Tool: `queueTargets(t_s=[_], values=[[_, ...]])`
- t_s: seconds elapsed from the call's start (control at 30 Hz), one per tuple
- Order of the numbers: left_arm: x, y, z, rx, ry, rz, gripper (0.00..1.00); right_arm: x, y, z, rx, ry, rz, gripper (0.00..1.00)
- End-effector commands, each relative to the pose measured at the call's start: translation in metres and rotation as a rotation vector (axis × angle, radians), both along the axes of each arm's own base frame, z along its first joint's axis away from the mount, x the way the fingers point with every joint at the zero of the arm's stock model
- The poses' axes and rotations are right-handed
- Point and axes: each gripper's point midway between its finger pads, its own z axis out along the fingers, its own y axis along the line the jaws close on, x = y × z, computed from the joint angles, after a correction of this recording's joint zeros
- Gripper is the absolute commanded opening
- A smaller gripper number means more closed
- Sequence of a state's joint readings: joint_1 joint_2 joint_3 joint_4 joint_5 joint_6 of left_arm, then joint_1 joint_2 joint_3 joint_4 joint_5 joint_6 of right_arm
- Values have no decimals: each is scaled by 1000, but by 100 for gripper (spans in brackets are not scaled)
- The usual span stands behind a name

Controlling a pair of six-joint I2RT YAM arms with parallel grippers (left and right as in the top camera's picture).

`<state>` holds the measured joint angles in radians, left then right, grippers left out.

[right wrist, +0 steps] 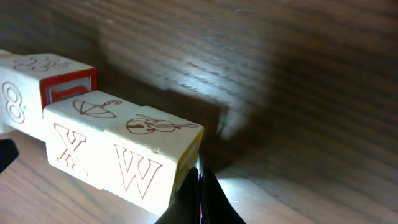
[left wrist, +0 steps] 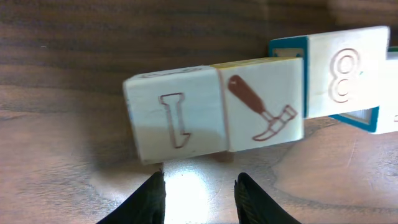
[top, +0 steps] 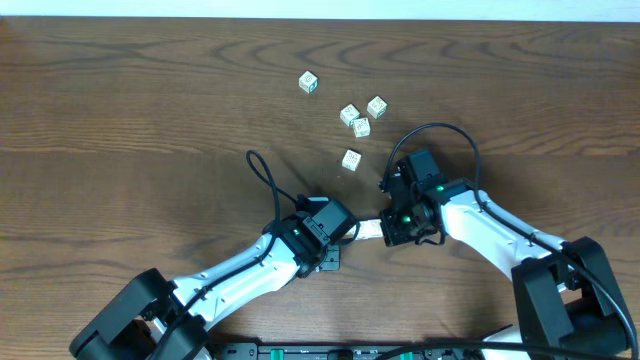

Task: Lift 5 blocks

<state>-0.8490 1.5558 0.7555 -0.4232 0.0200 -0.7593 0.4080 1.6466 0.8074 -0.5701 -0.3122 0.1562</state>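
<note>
Your left tool (left wrist: 200,180) is spread, lit wood showing between its black fingers, tips just short of the end of a row of small pale cream-white printed cubes (left wrist: 255,109) (hammer, 8, X, W on the faces). Your right tool (right wrist: 199,190) is pressed together, tip right at the row's W end; I cannot tell whether the row rests on the surface or hangs clear. Five loose cubes (top: 360,127) lie on the glossy dark brown wood-grain desk (top: 150,110) beyond the arms, four clustered and one alone to the left, with glare patches by each tool and a pale strip (top: 320,8) along the far edge.
</note>
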Motion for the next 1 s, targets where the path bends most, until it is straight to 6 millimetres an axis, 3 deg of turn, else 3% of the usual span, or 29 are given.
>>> queueTargets(t_s=[0.0,0.27,0.43,0.63,0.73,0.97], values=[[-4,6,-5,22,11,-1,38,-7,9,-2,27,27,23,1],[-2,7,-3,27,0,-3,37,5,-28,-10,-182,-23,-69,1],[3,4,18,-10,-61,-27,37,28,-47,1,-250,-72,-144,1],[13,18,65,-35,-212,-12,38,51,-19,27,-107,-123,-60,2],[22,41,83,21,-294,6,51,59,-4,36,-52,-149,-45,2],[49,88,92,64,-325,132,52,72,27,41,8,-225,-22,2]])
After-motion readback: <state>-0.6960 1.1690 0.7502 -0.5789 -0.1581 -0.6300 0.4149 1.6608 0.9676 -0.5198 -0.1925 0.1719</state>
